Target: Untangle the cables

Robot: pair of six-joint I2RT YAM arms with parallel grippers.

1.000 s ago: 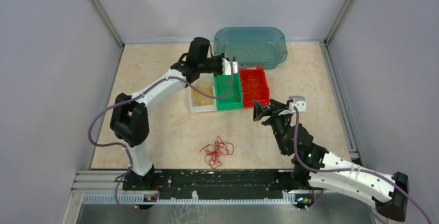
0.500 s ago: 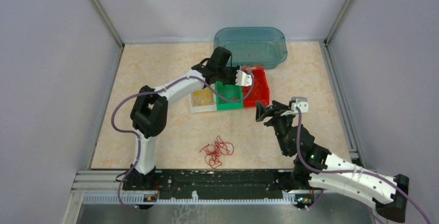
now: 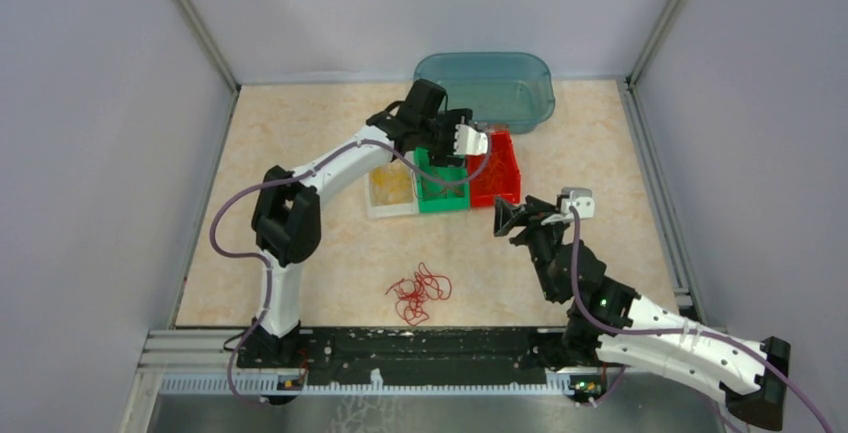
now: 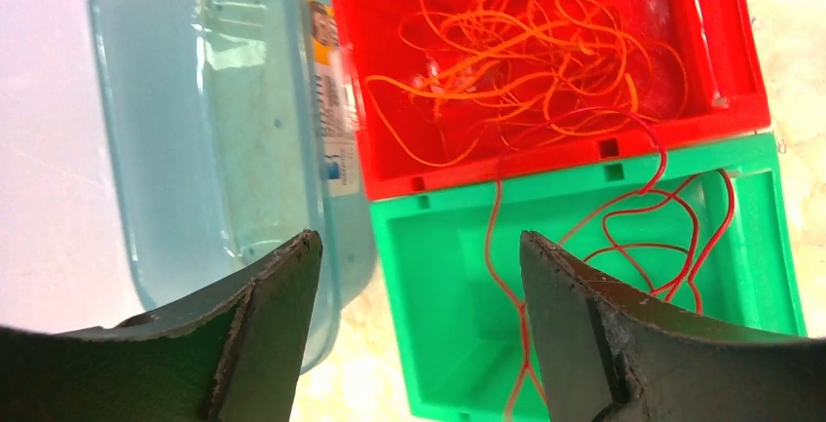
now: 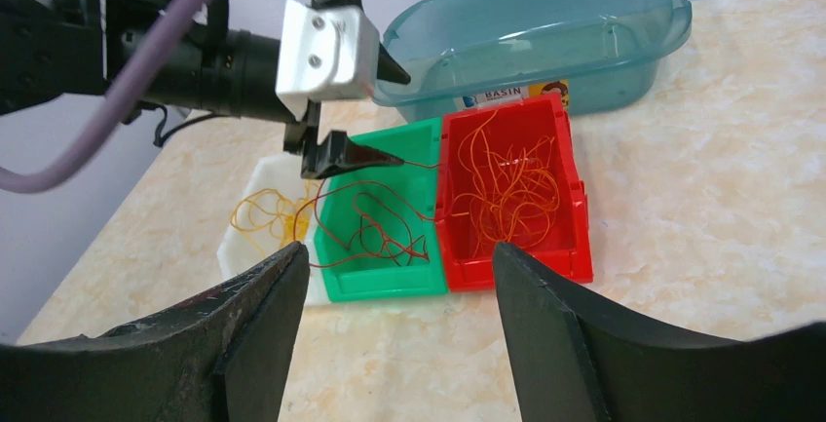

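Observation:
A clump of red cables lies loose on the table in front of the bins. Orange cables fill the red bin. Red cables lie in the green bin, and one strand loops over the wall into the red bin. Yellow cables sit in the white bin. My left gripper hangs open above the back of the green and red bins, with a red strand running along its right finger. My right gripper stands open and empty, in front of the bins.
A teal basin stands right behind the bins, touching the red one. The three bins sit side by side mid-table. Grey walls close the table on the left, right and back.
My left gripper came down over the green and red bins and opened from shut. The right arm has hardly moved.

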